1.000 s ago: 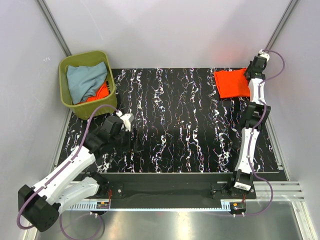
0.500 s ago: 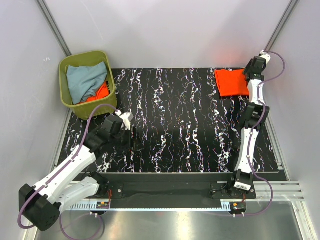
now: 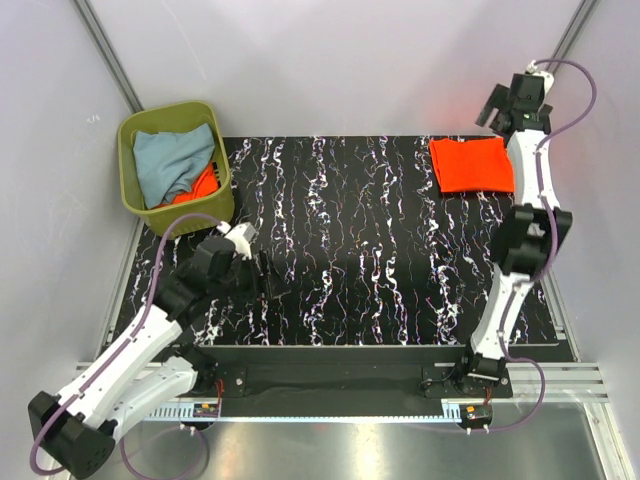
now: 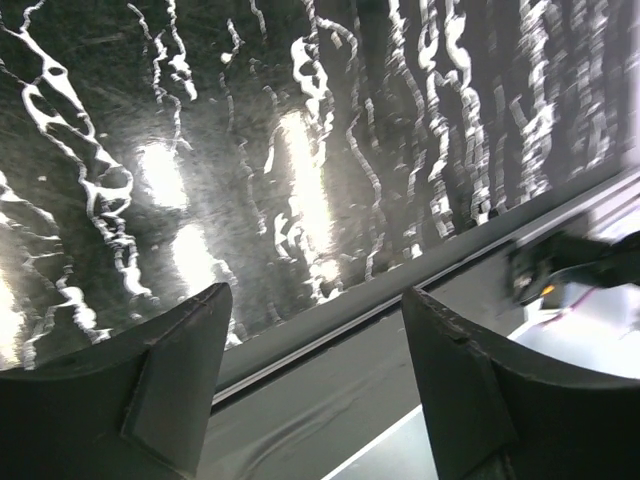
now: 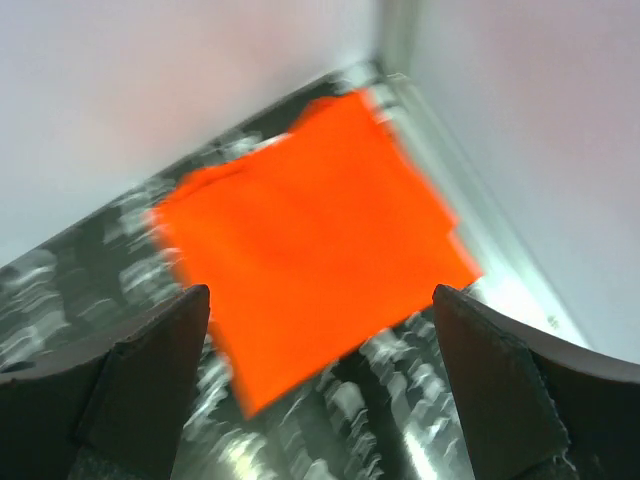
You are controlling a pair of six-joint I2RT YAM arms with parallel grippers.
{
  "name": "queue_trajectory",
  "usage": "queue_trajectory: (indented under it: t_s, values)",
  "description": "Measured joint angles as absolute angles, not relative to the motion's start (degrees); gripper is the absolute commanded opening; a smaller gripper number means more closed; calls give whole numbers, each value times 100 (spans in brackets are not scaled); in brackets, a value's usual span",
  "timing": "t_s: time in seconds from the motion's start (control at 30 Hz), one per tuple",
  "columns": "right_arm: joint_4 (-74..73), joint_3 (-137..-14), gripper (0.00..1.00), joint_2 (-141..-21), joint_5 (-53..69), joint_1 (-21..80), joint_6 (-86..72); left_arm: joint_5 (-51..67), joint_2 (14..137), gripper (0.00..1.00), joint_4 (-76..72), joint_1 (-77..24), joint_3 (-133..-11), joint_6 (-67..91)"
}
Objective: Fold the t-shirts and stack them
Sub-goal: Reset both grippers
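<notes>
Orange cloth, item one: a bright orange folded cloth t-shirt point(image 3: 472, 165) lies flat as a neat rectangle at the 1 o'clock corner of the black, white-veined marbled table point(image 3: 370, 230), close to the far and right edges. The right wrist view shows the same shirt point(image 5: 310, 230) with squared edges, though that picture is blurred.

Right gripper point(image 3: 497, 106): it is raised over the far edge at 1 o'clock, just beyond the folded shirt's far right corner and apart from the cloth. In its own wrist view the two dark fingers point(image 5: 150, 370) stand spread wide with nothing between them. The hand is released and grasps nothing.

Item two: an olive-green rectangular plastic bin point(image 3: 128, 135) stands at 10 o'clock, at the table's far left corner. Inside it, a pale grey-blue crumpled cloth t-shirt point(image 3: 170, 162) fills most of the space. It lies over a second bright orange crumpled t-shirt point(image 3: 203, 185), which shows only along the bin's 4 o'clock side. Neither shirt in the bin is folded.

Left gripper point(image 3: 262, 272): it hangs low over the table at 8 o'clock, near the bin and well apart from the folded shirt. The left wrist view shows its fingers point(image 4: 180, 370) parted and empty, with only the bare marbled surface and the table's near edge between them.
</notes>
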State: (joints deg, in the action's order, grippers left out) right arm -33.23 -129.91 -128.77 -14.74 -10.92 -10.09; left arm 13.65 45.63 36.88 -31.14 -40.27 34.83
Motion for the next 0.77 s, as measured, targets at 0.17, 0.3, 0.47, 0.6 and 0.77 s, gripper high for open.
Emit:
queue_trajectory:
  t_s: [0.17,0.3,0.47,0.6,0.77]
  values:
    - [-3326,-10796,100,-10624,-360,-423,-1839,1380,3931,80,3282,-3105,-3479,4147]
    - [-3205,-8527,100,-9360,867,-231,-2545,1374,3114,82,2685,-3103,-2694,4762]
    - [-3083,-5649,100,-8224,1951,-357,-3210,1363,2386,85,1763,-3098,-1702,5577]
    - [-3004,-4139,100,-6816,2392,-364,-3533,1347,2231,87,1068,-3081,-1243,6053]
    - [-2351,-3118,100,-5610,2897,-364,-3946,1367,2257,88,137,-3068,-823,6600]
